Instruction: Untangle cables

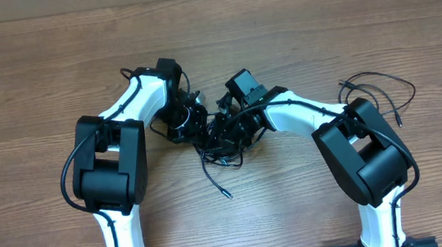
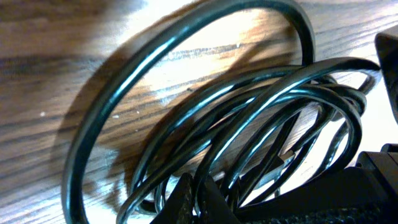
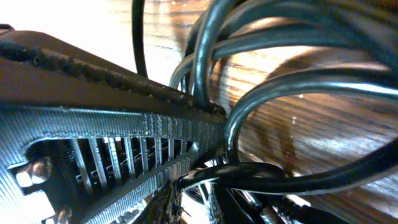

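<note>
The wooden desk carries the left arm and right arm, both bent inward. At its centre the cables lie bundled, and a loose cable sprawls at 3 o'clock. The left gripper is clenched among the coils. The right gripper is buried in strands, slightly open.

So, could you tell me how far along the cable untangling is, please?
Early days. One cable lies free beside the right arm. In hand: both jaws sit in the central bundle, the left jaws shut. Left: its loops are interlaced, only one plug end trailing out.
</note>
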Available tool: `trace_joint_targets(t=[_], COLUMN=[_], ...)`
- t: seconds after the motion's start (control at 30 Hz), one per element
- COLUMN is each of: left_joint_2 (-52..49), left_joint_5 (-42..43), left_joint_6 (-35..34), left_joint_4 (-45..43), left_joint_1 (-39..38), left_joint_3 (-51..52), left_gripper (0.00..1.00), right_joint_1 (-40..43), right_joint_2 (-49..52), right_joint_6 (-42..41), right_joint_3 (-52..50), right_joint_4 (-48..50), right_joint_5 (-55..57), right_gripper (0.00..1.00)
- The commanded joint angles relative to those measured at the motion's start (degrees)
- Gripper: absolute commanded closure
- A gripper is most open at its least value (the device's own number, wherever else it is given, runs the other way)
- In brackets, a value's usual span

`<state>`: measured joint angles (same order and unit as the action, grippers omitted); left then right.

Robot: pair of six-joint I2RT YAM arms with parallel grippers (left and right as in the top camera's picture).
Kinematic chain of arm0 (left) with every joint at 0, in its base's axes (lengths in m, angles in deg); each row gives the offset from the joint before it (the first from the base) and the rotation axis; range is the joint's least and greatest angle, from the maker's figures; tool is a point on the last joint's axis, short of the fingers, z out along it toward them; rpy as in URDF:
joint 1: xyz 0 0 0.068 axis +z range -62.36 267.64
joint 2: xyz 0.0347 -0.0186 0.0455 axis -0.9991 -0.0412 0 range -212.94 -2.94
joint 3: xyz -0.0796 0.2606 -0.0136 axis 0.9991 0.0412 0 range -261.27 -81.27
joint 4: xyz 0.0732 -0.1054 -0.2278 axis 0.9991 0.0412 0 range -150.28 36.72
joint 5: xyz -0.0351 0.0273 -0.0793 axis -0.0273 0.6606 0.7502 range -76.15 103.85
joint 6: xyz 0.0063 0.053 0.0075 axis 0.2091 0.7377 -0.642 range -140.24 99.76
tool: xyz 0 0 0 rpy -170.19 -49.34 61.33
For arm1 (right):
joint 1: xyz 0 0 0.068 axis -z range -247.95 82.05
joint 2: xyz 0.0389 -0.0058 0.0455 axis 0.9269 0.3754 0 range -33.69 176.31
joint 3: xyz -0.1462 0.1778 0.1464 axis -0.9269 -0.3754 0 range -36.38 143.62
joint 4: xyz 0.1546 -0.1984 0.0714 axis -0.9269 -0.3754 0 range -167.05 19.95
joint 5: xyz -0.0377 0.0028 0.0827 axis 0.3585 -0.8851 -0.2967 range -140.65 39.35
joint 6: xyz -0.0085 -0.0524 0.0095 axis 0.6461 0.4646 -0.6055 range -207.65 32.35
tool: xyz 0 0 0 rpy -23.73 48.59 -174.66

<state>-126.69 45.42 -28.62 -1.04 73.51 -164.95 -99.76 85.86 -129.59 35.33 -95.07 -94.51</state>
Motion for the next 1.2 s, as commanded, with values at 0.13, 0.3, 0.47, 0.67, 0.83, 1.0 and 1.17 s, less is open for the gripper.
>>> trace_joint_targets(t=[0.13,0.3,0.47,0.67,0.83,1.0,1.17], left_joint_2=[0.3,0.3,0.3,0.3,0.3,0.3,0.3], left_joint_5=[4.2,9.1,8.9,8.5,8.5,8.6,9.0], left_joint_6=[1.8,5.7,5.7,5.7,5.7,5.7,6.7], left_joint_4=[3.8,6.9,7.9,7.8,8.0,8.0,8.5], left_joint_1=[0.1,1.0,1.0,1.0,0.9,0.9,0.9], left_joint_3=[0.7,0.7,0.7,0.7,1.2,2.4,3.0], left_gripper=[0.96,0.96,0.96,0.96,0.96,0.96,0.96], right_joint_1=[0.3,0.4,0.4,0.4,0.5,0.4,0.5], right_joint_2=[0.1,0.1,0.1,0.1,0.1,0.1,0.1], right_joint_6=[-7.4,-7.4,-7.4,-7.5,-7.4,-7.6,-7.6], right_joint_3=[0.7,0.7,0.7,0.7,0.7,0.7,0.7], right_joint_4=[3.8,4.4,4.4,4.5,5.9,7.6,8.3], right_joint_5=[11.8,12.6,13.0,13.9,13.9,13.8,12.1], right_gripper=[0.83,0.82,0.82,0.76,0.7,0.71,0.77])
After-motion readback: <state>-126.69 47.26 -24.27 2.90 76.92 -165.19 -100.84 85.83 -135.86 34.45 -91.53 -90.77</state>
